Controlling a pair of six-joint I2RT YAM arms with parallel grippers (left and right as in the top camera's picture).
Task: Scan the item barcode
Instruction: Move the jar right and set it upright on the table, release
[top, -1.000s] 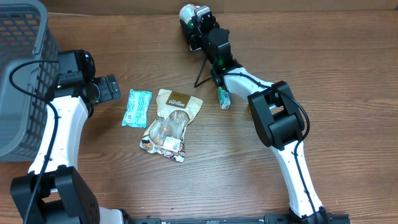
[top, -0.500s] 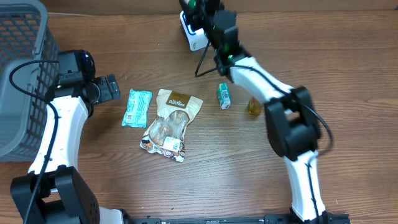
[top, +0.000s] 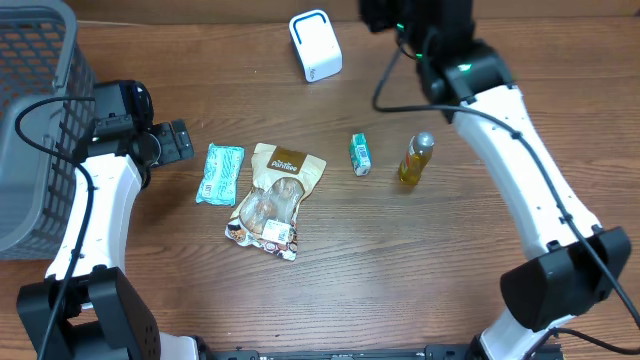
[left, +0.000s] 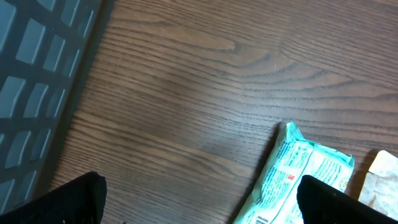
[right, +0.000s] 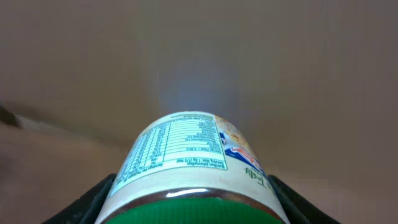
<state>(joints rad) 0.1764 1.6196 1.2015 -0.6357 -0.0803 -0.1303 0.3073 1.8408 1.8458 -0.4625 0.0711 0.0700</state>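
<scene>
The jar (right: 189, 152) is clamped in the right end effector (right: 193, 210) and held off the bench (top: 400, 260) at its far edge, right of the scanner (top: 315, 45). Carrying the jar away from the scanner is judged to be the step in hand. The barcode is not seen and the jar is to be set down next. The left end effector (top: 178, 140) is spread apart and empty. Nothing is seen in the basket (top: 40, 60).

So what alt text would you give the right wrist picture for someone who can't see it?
A white container with a nutrition label and a green band at its near end fills the lower frame, gripped between the two black fingers of the right hand. Behind it is only a blurred brownish background.
</scene>
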